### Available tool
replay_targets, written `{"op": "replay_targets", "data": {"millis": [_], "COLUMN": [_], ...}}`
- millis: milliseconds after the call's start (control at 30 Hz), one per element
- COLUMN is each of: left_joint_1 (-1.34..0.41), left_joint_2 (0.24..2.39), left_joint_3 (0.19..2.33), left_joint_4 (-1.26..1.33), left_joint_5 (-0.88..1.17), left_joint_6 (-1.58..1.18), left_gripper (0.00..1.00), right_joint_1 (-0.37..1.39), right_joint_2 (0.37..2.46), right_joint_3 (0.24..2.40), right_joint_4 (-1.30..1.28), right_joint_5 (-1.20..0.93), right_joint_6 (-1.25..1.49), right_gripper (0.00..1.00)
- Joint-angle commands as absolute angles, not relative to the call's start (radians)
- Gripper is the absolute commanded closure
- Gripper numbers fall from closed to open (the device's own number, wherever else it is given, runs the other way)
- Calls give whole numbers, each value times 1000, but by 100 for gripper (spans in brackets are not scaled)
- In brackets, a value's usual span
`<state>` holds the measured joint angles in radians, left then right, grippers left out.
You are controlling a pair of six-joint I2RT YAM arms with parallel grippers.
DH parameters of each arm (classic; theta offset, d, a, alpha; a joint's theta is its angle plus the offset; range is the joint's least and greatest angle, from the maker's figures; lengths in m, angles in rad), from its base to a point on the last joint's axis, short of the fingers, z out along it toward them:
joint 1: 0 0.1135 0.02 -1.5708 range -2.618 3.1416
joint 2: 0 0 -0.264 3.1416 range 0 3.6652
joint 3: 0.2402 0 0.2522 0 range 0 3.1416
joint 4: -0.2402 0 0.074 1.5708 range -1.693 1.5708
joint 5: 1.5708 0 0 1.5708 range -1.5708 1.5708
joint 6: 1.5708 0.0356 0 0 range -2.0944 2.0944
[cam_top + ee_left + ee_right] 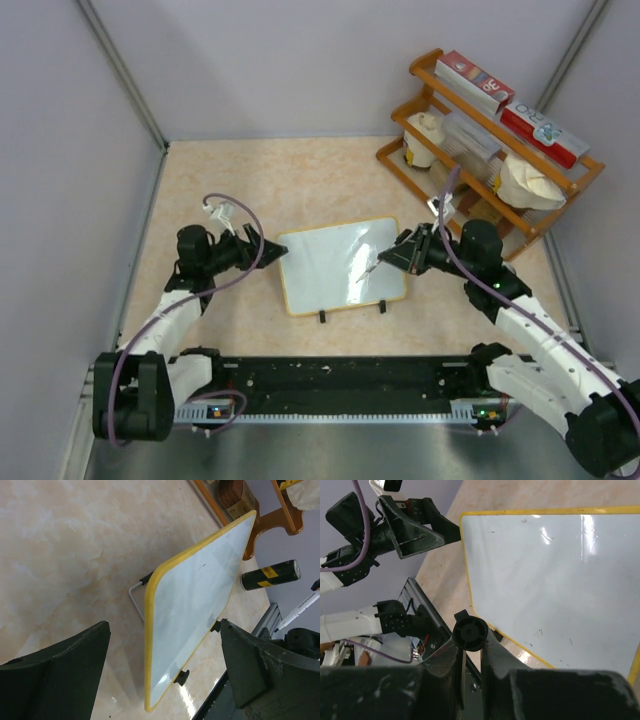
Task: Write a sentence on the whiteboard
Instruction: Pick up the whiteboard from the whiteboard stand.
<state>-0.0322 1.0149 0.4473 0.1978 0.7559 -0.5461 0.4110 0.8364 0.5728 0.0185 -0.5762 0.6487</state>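
Whiteboard (335, 262) stood propped on feet at middle of table (250, 180), toward near edge; face blank but for faint specks. Left gripper (265, 247) gaped wide just beside board's left edge, holding nothing. Right gripper (398, 253) clenched on marker (368, 268), tip over board's right half; contact unclear. Step judged: bracing board before first stroke. Next move called for left jaws closing on frame, then tip pressed lightly lest board tip back.

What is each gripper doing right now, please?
Left gripper: open, holding nothing, beside the whiteboard.
Right gripper: shut on a marker, over the whiteboard.
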Motion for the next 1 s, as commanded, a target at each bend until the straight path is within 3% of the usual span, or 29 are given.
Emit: {"op": "replay_targets", "data": {"millis": [0,167,367,600,833,933,967], "left_joint_1": [-21,-18,-18,-18,-18,-20,-20], "left_joint_2": [1118,1204,1239,1324,1385,1399,1407], "left_joint_3": [408,397,359,341,331,334,339], "left_joint_4": [467,630,767,833,902,894,888], "left_joint_5": [851,981,1040,1063,1092,1095,1098], "left_joint_6": [-541,-587,-621,-641,-666,-660,-655], "left_gripper": [7,11,18,28,53,70,82], "right_joint_1": [400,432,598,623,623,623,623], "right_joint_2": [857,858,882,916,893,885,882], "right_joint_3": [675,742,782,779,775,770,769], "right_joint_4": [48,-23,-40,20,11,6,5], "right_joint_5": [-589,-482,-240,-238,-232,-226,-224], "right_joint_6": [600,535,469,479,471,469,469], "right_gripper": [100,100,100,100,100,100,100]}}
